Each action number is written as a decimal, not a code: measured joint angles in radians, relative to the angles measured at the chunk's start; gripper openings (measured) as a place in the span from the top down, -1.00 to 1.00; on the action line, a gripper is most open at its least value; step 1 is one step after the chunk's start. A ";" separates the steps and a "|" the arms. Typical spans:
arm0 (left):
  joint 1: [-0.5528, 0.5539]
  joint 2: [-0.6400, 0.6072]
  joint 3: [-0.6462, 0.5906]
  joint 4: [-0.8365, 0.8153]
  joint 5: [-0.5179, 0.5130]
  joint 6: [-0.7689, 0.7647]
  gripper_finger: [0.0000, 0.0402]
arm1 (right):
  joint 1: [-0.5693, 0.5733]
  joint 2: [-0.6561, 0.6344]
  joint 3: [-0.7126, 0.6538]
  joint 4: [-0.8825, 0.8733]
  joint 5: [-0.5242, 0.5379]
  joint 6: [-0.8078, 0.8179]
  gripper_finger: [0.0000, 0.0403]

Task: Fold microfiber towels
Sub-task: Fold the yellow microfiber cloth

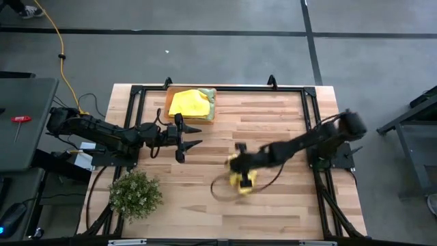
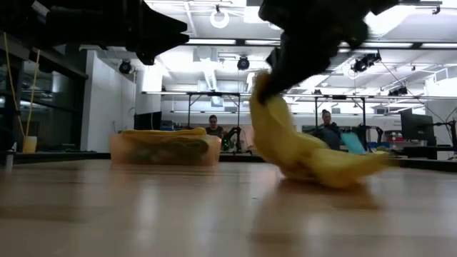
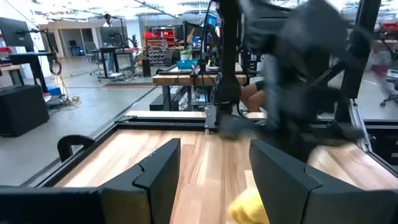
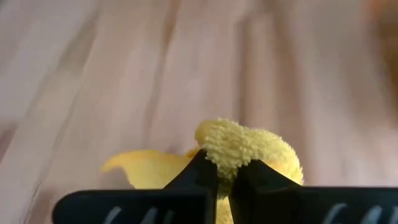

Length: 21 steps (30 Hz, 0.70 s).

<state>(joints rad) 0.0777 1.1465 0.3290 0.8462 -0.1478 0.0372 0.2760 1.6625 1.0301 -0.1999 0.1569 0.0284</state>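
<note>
Seen from above, left to right across the wooden table [image 1: 273,123]. Bushy green plant [image 1: 135,194] at the near left corner. Left gripper [image 1: 193,135] just beyond it, held high over bare wood, fingers [image 3: 152,180] spread wide with nothing between them. Directly behind that gripper, an orange tray [image 1: 212,104] at the far edge, carrying a yellow towel [image 1: 188,104] that covered most of it, with a sliver of green cloth [image 1: 211,96] showing at the tray's right side. Toward the middle of the table, right gripper [image 1: 237,166] closed tight on a second yellow towel [image 1: 243,179], pinching a bunched tuft of it between the fingers [image 4: 199,171]. At table height, this second yellow towel [image 2: 300,150] hung from the pinch in a long fold, its lower part crumpled and resting on the wood, its upper part lifted clear. Right arm stretched back from there to its base at the table's right edge. Beyond the table, two people seated at benches in the room behind.
</note>
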 joint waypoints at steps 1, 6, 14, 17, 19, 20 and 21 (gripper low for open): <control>0.000 0.000 0.000 -0.003 0.000 0.000 0.09 | -0.028 -0.046 -0.048 0.072 0.000 0.003 0.98; 0.000 0.000 0.000 -0.009 -0.001 -0.009 0.09 | -0.157 -0.243 -0.250 0.335 -0.001 0.174 0.99; 0.000 0.035 0.003 -0.032 0.032 -0.131 0.09 | -0.217 -0.357 -0.419 0.524 -0.060 0.277 0.99; 0.000 0.079 0.051 -0.130 0.032 -0.144 0.09 | -0.215 -0.356 -0.439 0.570 -0.063 0.277 0.99; 0.000 0.127 0.109 -0.215 0.036 -0.150 0.09 | -0.215 -0.352 -0.439 0.565 -0.063 0.274 0.99; -0.001 0.156 0.141 -0.255 0.036 -0.150 0.09 | -0.217 -0.352 -0.439 0.566 -0.063 0.278 0.99; -0.004 0.188 0.171 -0.289 0.036 -0.147 0.09 | -0.219 -0.352 -0.439 0.568 -0.063 0.279 0.99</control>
<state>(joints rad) 0.0738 1.3349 0.5004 0.5568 -0.1114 -0.1101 0.0570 1.3102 0.5907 0.3683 0.0937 0.3071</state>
